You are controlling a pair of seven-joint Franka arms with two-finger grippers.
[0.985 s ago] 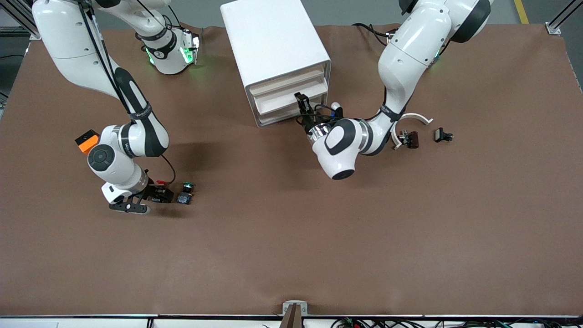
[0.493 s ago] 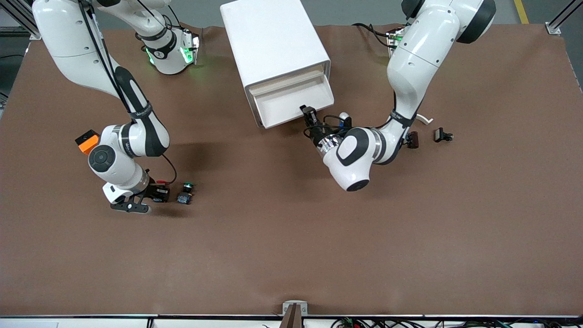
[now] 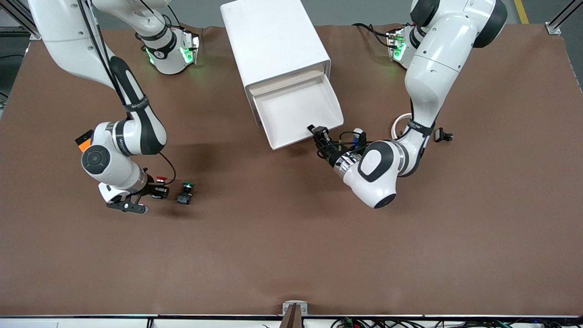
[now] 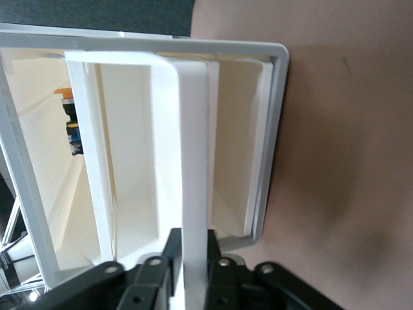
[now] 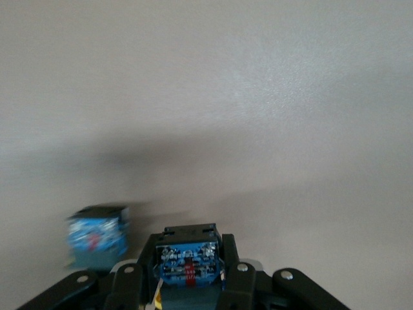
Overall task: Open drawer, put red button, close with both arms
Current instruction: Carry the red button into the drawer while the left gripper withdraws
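The drawer (image 3: 296,109) stands pulled far out of the white cabinet (image 3: 273,41), and its tray shows nothing inside. My left gripper (image 3: 317,132) is shut on the drawer's front lip (image 4: 193,161). In the left wrist view that gripper (image 4: 191,242) has a finger on each side of the white strip. Toward the right arm's end of the table, my right gripper (image 3: 157,191) is shut on the red button (image 3: 160,178), low over the table. In the right wrist view the button's blue body (image 5: 189,265) sits between the fingers of the right gripper (image 5: 190,244).
A green-capped button (image 3: 185,193) lies beside the right gripper and shows as a blue block (image 5: 97,236) in the right wrist view. A black clip (image 3: 442,135) and a white ring (image 3: 400,122) lie by the left arm's forearm.
The left gripper has drawn the drawer out toward the front camera. The right gripper has closed on the red button and shifted slightly away from the green one.
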